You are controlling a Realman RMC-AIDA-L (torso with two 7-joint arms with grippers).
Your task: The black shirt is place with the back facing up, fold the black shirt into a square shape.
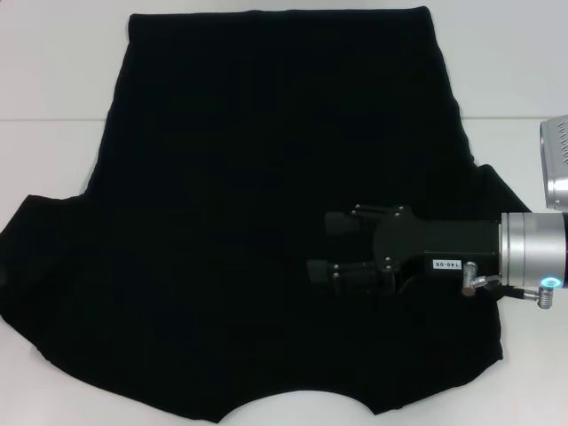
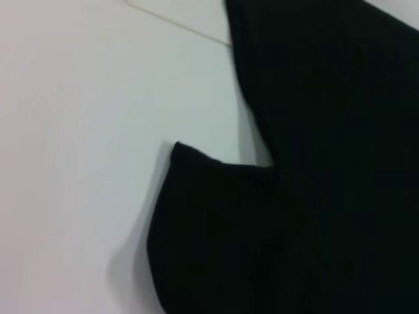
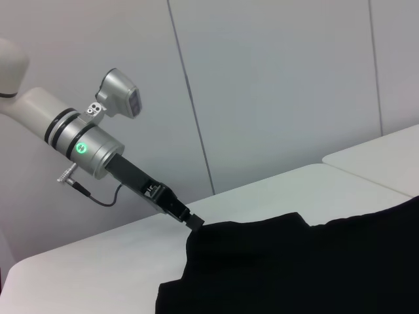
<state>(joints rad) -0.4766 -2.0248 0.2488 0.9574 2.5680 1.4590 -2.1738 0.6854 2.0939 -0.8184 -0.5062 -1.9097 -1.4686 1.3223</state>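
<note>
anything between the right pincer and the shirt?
Nothing visible. In the head view the right pincer hangs directly over the black shirt, with only fabric beneath. The left pincer is at the shirt's sleeve edge, with no other object on the white table.

The right gripper (image 1: 321, 248) lies level with fingers apart, while the left gripper (image 3: 194, 223) angles steeply down.

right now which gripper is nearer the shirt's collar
Right. The right gripper is over the shirt, a little beyond the collar; the left gripper is out at a sleeve edge.
</note>
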